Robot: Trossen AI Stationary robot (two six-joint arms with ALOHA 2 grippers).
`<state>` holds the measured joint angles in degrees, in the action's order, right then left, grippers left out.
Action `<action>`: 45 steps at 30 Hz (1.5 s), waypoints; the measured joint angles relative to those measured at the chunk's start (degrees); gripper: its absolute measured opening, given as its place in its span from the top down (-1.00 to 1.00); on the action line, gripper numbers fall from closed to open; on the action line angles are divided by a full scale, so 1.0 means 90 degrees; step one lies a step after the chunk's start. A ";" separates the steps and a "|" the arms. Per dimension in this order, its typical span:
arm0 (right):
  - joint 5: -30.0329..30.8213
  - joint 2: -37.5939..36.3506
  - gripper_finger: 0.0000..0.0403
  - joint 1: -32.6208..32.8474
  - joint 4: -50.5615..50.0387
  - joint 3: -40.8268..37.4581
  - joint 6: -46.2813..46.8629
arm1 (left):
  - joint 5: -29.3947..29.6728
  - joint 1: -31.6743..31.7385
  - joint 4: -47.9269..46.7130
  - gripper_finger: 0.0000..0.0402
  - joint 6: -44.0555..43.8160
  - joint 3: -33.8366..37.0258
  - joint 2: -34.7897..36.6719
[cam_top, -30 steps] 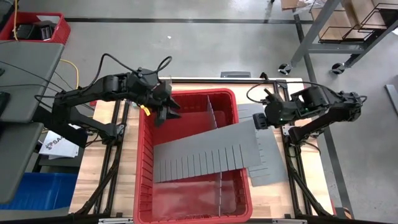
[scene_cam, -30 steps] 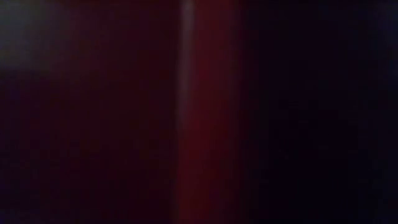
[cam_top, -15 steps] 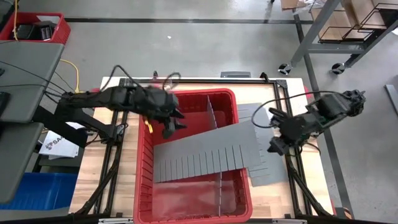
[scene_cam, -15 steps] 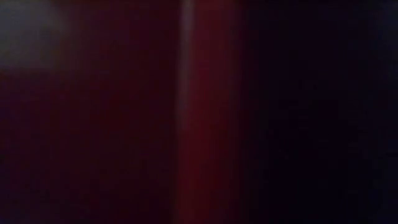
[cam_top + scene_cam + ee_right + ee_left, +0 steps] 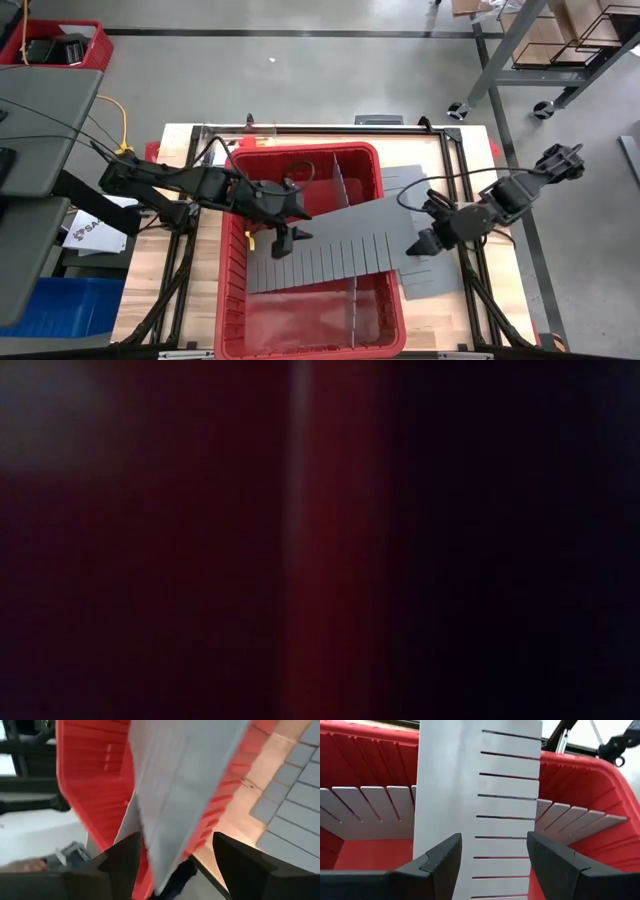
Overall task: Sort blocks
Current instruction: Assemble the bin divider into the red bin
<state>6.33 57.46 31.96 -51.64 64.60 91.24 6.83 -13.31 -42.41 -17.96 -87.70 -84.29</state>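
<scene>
Since a second ago we have swung our left gripper point(image 5: 280, 240) from the red bin's point(image 5: 232, 300) far corner over the grey divider sheet point(image 5: 330, 258), fingers apart, empty. Our right gripper point(image 5: 418, 246) dropped beside that sheet's end, open. A yellow tag on the arm shows just beside the left gripper.

The bin point(image 5: 232, 300) sits mid-table point(image 5: 180, 285). A slotted divider sheet point(image 5: 330, 250) lies slantwise across it, overhanging the right rim onto a second sheet point(image 5: 432, 270) on the tabletop. The left gripper point(image 5: 283, 240) hangs over the sheet's left end, inside the bin; the right gripper point(image 5: 425, 243) is beside its right end, outside.
</scene>
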 joint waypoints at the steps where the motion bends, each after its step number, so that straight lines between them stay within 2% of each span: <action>1: 0.0017 0.0002 -0.18 0.0003 0.0082 -0.0140 0.0053 | 0.0002 -0.0009 0.0000 -0.10 0.0056 0.0000 0.0010; 8: 0.0159 0.0080 -0.18 0.0004 0.1799 -0.0813 0.0164 | 0.0034 -0.0029 -0.0417 -0.10 0.0213 -0.0002 0.0229; 13: 0.0458 0.0070 -0.06 0.0003 0.1642 -0.0627 0.0146 | 0.0211 -0.0029 -0.1137 -0.10 0.0300 -0.0002 0.0279; 16: 0.0510 0.0078 0.20 0.0003 0.1406 -0.0380 0.0039 | 0.0216 -0.0029 -0.1360 -0.10 0.0302 -0.0002 0.0279; 20: 0.0672 0.0123 0.85 0.0003 0.1261 -0.0023 -0.0271 | 0.0228 -0.0029 -0.1381 -0.10 0.0473 -0.0002 0.0296; 23: 0.0871 0.0123 0.94 0.0003 0.1080 0.0426 -0.0624 | 0.0383 -0.0026 -0.1363 -0.10 0.0570 -0.0002 0.0294; 29: 0.1081 0.0128 0.99 0.0003 -0.0050 0.1787 -0.2202 | 0.0440 0.0232 -0.1189 -0.10 0.0843 -0.0326 0.0281; 35: 0.0905 0.0392 0.99 -0.0104 -0.0924 0.2869 -0.3554 | -0.0281 0.0996 -0.0911 -0.10 0.0849 -0.1385 0.0274; 39: 0.0613 0.0752 1.00 -0.0372 -0.1096 0.3151 -0.4107 | -0.1188 0.1475 -0.0197 -0.10 0.1103 -0.2014 0.0198; 42: 0.0261 0.1035 1.00 -0.0578 -0.0965 0.3302 -0.4614 | -0.1942 0.1698 -0.0537 -0.10 0.1239 -0.2446 -0.0105; 45: -0.0079 0.1274 1.00 -0.0728 -0.0829 0.3507 -0.5023 | -0.2767 0.1878 -0.1166 -0.10 0.0823 -0.2782 -0.0481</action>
<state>5.62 68.92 25.41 -59.10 96.16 46.03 -18.08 3.60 -52.91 -10.55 -112.74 -88.62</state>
